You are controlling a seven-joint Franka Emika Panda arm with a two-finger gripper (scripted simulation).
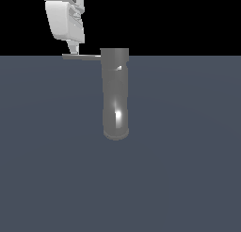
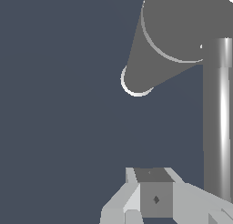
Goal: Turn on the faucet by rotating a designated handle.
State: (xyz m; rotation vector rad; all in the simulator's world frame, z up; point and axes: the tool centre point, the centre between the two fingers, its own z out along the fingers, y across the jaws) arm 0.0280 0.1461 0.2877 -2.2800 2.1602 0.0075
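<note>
**Tool at the tip of the faucet handle**

Flat slate-blue bench [image 1: 188, 179] filled the lower part of the exterior view, under a black background. On it stood the faucet [image 1: 116, 96], a thick grey shiny cylinder with a rounded end and a bright highlight low on its body, near the middle of that view. From its top the handle [image 1: 82, 57], a thin straight grey rod, projected sideways toward the exterior view's left.

Above the far end of that rod hung the white tool [image 1: 73, 51], its fingers reaching down to the handle's tip; whether they touched it could not be told. The arm's white body rose from there out of the picture.

From the wrist view, the faucet [image 2: 182, 32] appeared as a broad grey tapering shape, and the handle [image 2: 218, 118] ran as a slim shiny rod beside the tool's pale housing [image 2: 154, 196]. Whether the fingers stood apart or together could not be told from either view.
</note>
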